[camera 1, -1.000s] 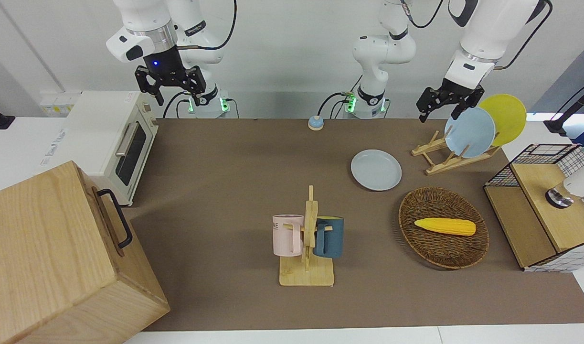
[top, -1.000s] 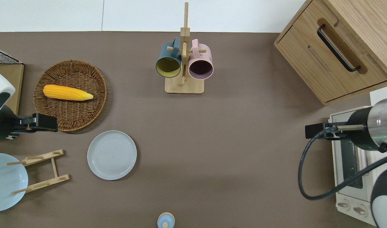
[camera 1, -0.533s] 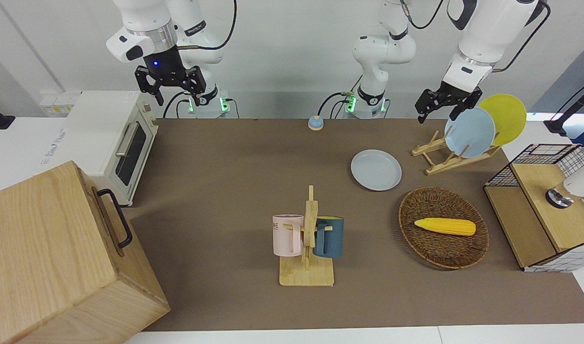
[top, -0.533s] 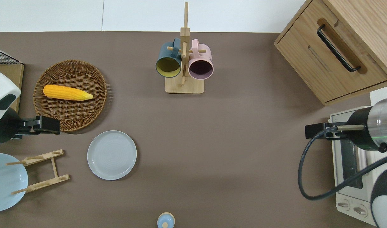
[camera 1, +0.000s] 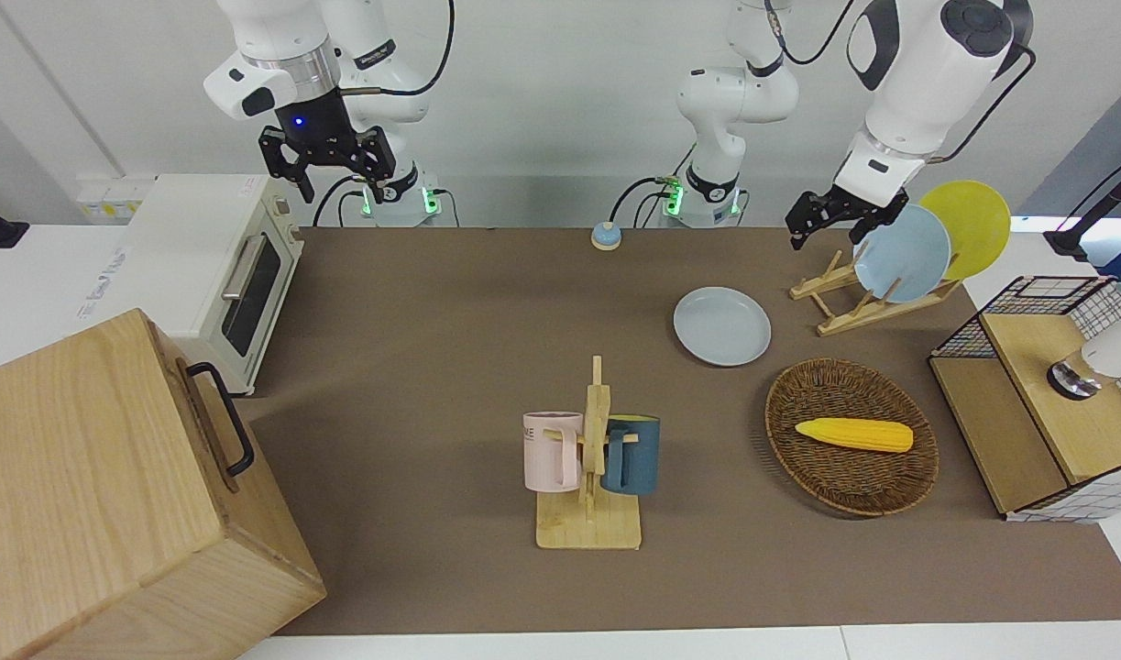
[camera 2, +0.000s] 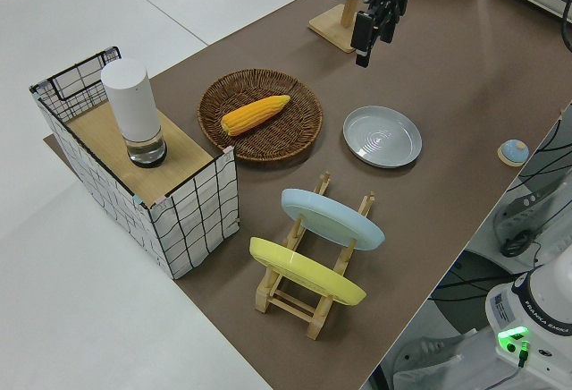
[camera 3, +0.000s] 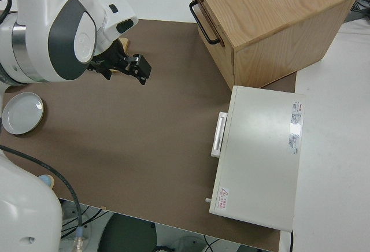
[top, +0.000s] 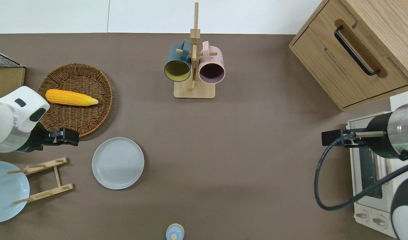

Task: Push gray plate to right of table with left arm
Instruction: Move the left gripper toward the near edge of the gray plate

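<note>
— What is changing?
— The left gripper (top: 70, 137) is sliding over the basket (top: 90, 110) rim toward the gray plate (top: 118, 163); fingers fully open.
— The plate?
— It is lying unmoved beside the rack (top: 43, 180).

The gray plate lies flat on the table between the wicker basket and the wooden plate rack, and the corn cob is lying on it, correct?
Not quite. The gray plate does lie flat on the table near the wicker basket and the wooden plate rack, but it is bare. The corn cob lies in the basket, as the overhead view shows.
</note>
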Robot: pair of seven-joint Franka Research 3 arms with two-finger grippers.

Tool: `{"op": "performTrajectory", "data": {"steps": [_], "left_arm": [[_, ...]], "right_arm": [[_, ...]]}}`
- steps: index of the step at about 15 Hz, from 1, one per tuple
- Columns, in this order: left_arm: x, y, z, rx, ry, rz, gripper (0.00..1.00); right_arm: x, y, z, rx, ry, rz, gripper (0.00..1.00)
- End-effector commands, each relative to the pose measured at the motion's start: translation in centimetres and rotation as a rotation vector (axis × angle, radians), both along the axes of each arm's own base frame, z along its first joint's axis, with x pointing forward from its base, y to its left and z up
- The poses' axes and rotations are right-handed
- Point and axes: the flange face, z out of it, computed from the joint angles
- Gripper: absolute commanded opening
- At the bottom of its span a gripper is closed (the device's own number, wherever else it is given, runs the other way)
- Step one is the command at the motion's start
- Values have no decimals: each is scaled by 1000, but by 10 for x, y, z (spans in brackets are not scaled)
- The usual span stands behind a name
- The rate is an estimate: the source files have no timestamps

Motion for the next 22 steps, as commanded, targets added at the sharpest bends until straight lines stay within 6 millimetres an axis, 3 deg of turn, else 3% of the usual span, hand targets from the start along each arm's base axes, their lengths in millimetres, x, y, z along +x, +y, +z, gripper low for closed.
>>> {"op": "performTrajectory", "data": {"steps": [1,5,8,12,16,22], "left_arm": [[-10,3,-40,9,-9,-14,991],[-15,14,-70,5,-13,-38,991],[-26,23,-110,4,-9,-19,991],[-32,26,-136,4,-7,-16,991],[-41,24,-176,4,-10,-18,991],[-41,24,-187,5,-4,-18,977]], "right_arm": [[-8,0,0,9,5,-20,996],[-8,0,0,9,3,-20,996],[-8,0,0,9,3,-22,996],[-8,0,0,9,3,-22,996],[-8,0,0,9,3,-20,996],[-8,0,0,9,3,-20,996]]}}
